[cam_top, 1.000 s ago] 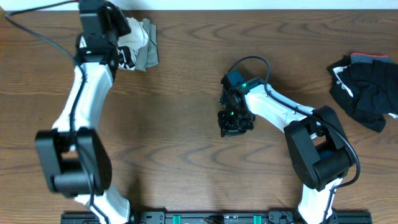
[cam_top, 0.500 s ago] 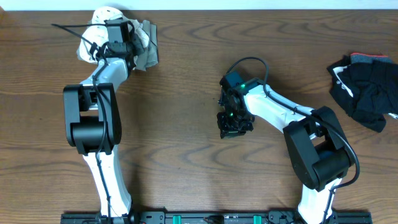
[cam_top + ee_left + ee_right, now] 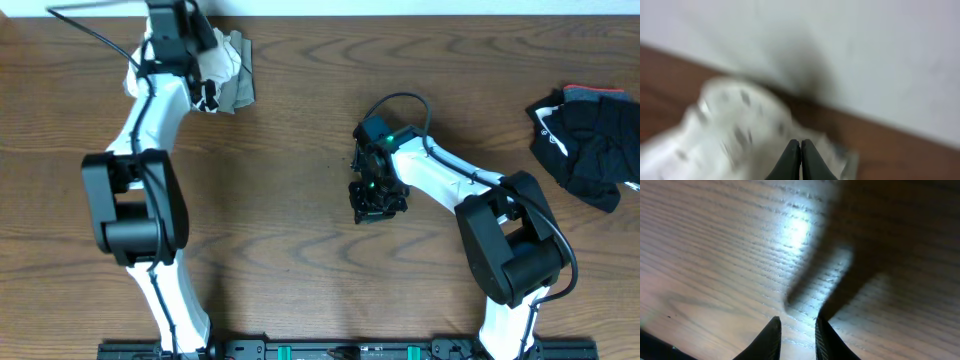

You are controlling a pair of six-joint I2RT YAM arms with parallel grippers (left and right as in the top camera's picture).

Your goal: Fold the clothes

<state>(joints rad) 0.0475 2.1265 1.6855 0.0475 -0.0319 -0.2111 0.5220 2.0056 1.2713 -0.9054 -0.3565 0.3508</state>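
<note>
Now left claw [image 3: 800,148] shifted over T-shirt [image 3: 218,62].

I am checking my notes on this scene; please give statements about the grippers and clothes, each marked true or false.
1. The left gripper is shut over the white T-shirt. True.
2. The black bundle lies at the right side of the table. True.
3. The right gripper holds the black bundle. False: it is open over bare table, empty.
4. The black bundle touches the white T-shirt. False: they lie far apart.
</note>
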